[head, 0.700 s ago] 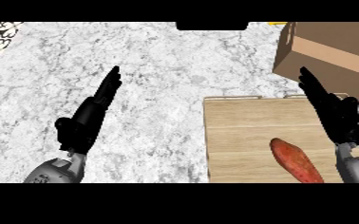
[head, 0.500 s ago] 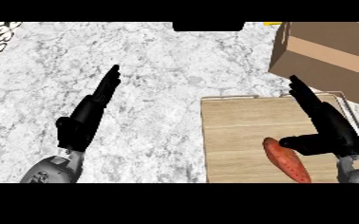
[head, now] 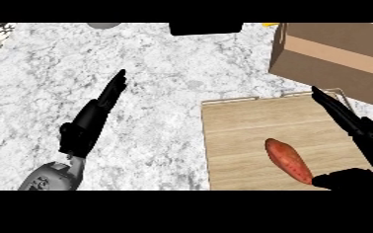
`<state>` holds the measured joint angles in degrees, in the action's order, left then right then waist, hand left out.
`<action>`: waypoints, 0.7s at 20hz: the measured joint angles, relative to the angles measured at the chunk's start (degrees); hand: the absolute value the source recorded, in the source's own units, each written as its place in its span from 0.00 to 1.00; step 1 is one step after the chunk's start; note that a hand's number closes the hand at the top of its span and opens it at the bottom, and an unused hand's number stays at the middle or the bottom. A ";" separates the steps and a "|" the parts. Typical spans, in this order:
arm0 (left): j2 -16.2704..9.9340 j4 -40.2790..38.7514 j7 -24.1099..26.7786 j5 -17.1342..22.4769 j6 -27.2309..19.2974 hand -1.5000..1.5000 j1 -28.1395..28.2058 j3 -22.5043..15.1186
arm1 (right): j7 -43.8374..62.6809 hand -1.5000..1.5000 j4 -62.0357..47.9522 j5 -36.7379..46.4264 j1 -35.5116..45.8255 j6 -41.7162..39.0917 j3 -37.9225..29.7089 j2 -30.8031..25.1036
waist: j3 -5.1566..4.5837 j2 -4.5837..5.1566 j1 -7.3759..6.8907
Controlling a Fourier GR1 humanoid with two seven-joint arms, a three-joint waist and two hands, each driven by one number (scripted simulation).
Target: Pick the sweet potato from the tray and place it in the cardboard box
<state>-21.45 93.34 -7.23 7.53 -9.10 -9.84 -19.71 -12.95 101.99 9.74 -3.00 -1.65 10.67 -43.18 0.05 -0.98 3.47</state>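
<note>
The sweet potato [head: 288, 161] lies on the wooden tray [head: 241, 128], in the tray's lower middle part, its long axis running from upper left to lower right, reddish-brown skin facing up. It rests flat on the tray surface and is not lifted. The right hand [head: 348, 123] stands to its right: the fingers [head: 331, 107] extend straight toward the upper left over the tray's right margin, clear of the sweet potato, while a dark part of the same hand (apparently the thumb) shows at the view's lower right corner, just at the sweet potato's lower tip — whether it touches that tip cannot be told. The sweet potato thus sits to the left of the gap between the straight fingers and this lower part, with nothing closed around it; the hand is spread, not clamped. The cardboard box [head: 328, 54] stands beyond the tray's upper right corner, its brown wall facing the view, well apart from the sweet potato. The tray sits on a white marbled counter [head: 167, 69]. The left hand [head: 91, 121] is at the view's left over bare counter, well apart from the tray — fingers straight and held together, pointing up and right, holding nothing.
</note>
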 measured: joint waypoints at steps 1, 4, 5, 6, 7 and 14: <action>-0.04 -0.28 0.24 0.30 0.31 0.50 0.06 0.25 | -2.70 0.00 1.12 2.63 -1.39 1.12 -0.12 -1.33 | 0.00 0.03 0.19; -0.26 -0.89 1.01 0.30 0.93 0.50 0.49 0.57 | -8.52 0.00 5.80 7.89 -7.06 4.22 -2.75 -5.66 | -0.04 0.06 0.60; -0.07 -1.13 1.41 0.09 0.96 0.50 0.64 0.51 | -9.88 0.00 7.74 9.11 -9.82 5.20 -3.86 -6.78 | -0.06 0.08 0.67; -0.28 -1.20 1.69 0.32 1.36 0.50 1.04 0.78 | -10.32 0.00 10.31 9.55 -12.22 5.49 -5.45 -8.13 | -0.07 0.10 0.62; -0.21 -1.76 2.14 0.38 1.69 0.50 1.01 0.98 | -10.34 0.00 12.55 9.45 -14.27 5.15 -7.59 -9.77 | -0.10 0.14 0.62; 0.35 -3.70 3.77 0.04 3.30 0.50 0.16 1.72 | -3.97 0.00 27.27 5.94 -26.75 -4.91 -19.21 -17.90 | -0.22 0.35 0.00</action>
<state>-21.10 89.65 -3.46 7.57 -5.81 -9.68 -17.99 -16.91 129.26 15.68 -29.75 -6.56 -8.55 -61.08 -0.17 -0.64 3.47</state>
